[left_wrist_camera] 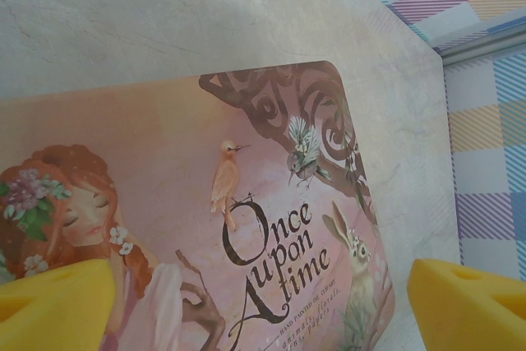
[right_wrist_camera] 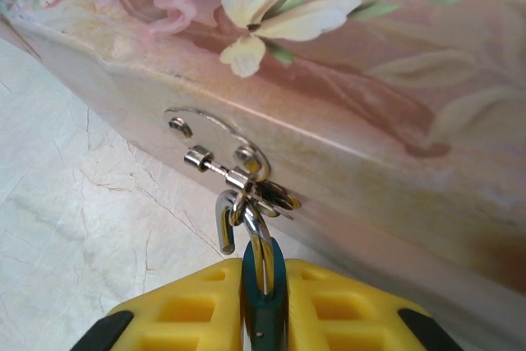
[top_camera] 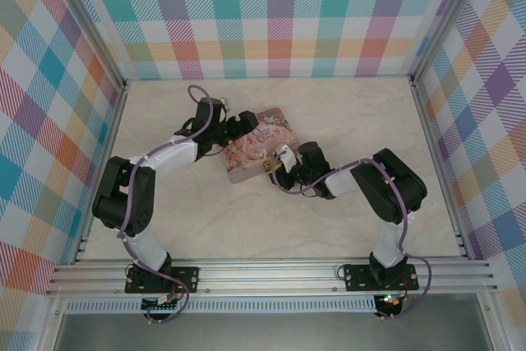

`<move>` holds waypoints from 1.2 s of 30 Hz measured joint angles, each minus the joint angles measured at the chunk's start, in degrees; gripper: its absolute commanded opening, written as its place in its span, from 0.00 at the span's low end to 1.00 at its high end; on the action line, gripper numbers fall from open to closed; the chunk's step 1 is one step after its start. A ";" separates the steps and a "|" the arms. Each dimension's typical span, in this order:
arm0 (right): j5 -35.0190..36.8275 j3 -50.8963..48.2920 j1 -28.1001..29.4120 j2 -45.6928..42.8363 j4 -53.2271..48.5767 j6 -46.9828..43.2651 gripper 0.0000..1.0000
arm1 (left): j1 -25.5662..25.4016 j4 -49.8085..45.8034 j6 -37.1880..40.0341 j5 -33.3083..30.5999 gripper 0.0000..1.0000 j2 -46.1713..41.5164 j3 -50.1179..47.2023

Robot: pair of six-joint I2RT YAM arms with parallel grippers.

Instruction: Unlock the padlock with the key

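padlock (right_wrist_camera: 265, 306): small teal body, edge-on to you, upright, pinched between the right gripper (right_wrist_camera: 263, 285) pads | shackle (right_wrist_camera: 261, 240): silvery, pointing away from the hand, looped through the metal hasp (right_wrist_camera: 245, 172) just beyond the fingertips

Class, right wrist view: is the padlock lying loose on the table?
No; the padlock hangs from the tin's hasp, pinched between the right gripper's jaws.

tin (top_camera: 265, 134) blocks centre, table (top_camera: 345, 113) free around
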 measured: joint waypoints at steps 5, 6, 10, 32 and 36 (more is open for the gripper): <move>1.36 -0.46 0.17 -0.55 0.07 -0.22 0.10 | 0.00 0.20 0.00 0.00 0.91 -0.22 -0.33; 2.36 -0.63 0.39 -0.90 -0.17 -0.24 0.09 | 0.00 0.35 0.00 -0.02 0.91 -0.31 -0.48; 8.66 -1.97 1.62 -3.52 -1.77 -0.37 0.06 | -0.07 1.51 -0.02 0.04 0.91 -1.09 -1.86; 52.78 0.31 13.88 -5.14 -10.62 -1.92 0.24 | -3.78 5.95 -2.25 -2.23 0.89 -5.68 -8.61; 52.83 -0.50 13.79 -5.66 -9.75 -2.27 0.36 | -3.78 5.95 -2.40 -2.38 0.89 -5.68 -8.61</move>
